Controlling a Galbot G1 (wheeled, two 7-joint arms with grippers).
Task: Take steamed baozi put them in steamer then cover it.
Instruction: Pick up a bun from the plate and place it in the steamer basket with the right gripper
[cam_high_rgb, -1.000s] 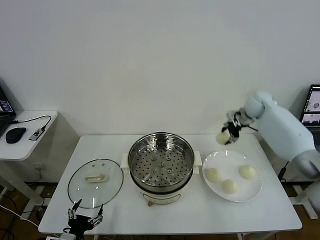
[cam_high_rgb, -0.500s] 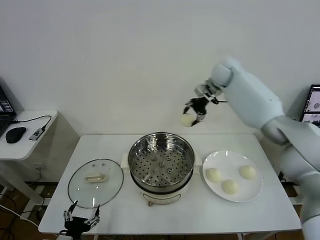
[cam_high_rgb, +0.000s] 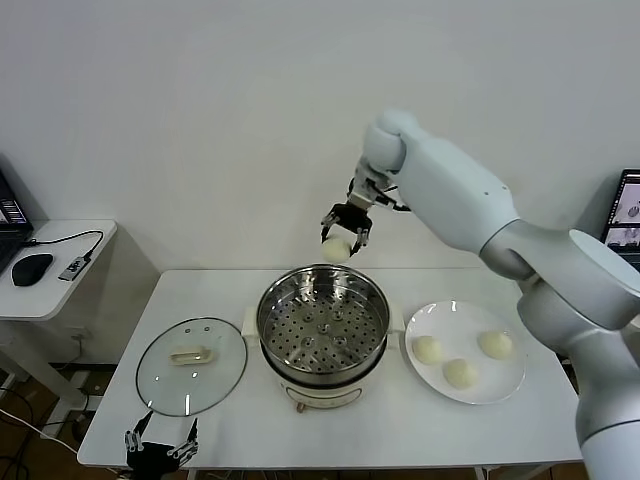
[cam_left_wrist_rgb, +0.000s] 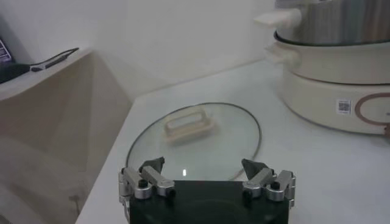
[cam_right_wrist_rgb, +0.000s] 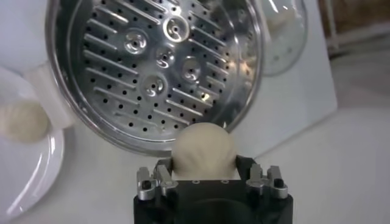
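A: Where's our right gripper?

B: Up in the air, above the far rim of the steamer, fingers pinching one bao. In the wrist cam we see the same bao squeezed between the pads, w/ the perforated tray below it.

A: And the steamer itself?

B: Mid-table, open, nothing on the tray. The cream base sits under the steel pot.

A: Other baozi?

B: Three on the white plate, just beside the steamer on our right. They sit apart from each other.

A: Cover?

B: Flat on the table, on the steamer's other side, handle up. Its rim looks just beside the steamer's side handle; we can't tell if they touch.

A: Left gripper?

B: Low at the table's near edge, well clear of the steamer, fingers spread, holding nothing. Its wrist cam shows the cover right in front of the open fingers, steamer base farther off.
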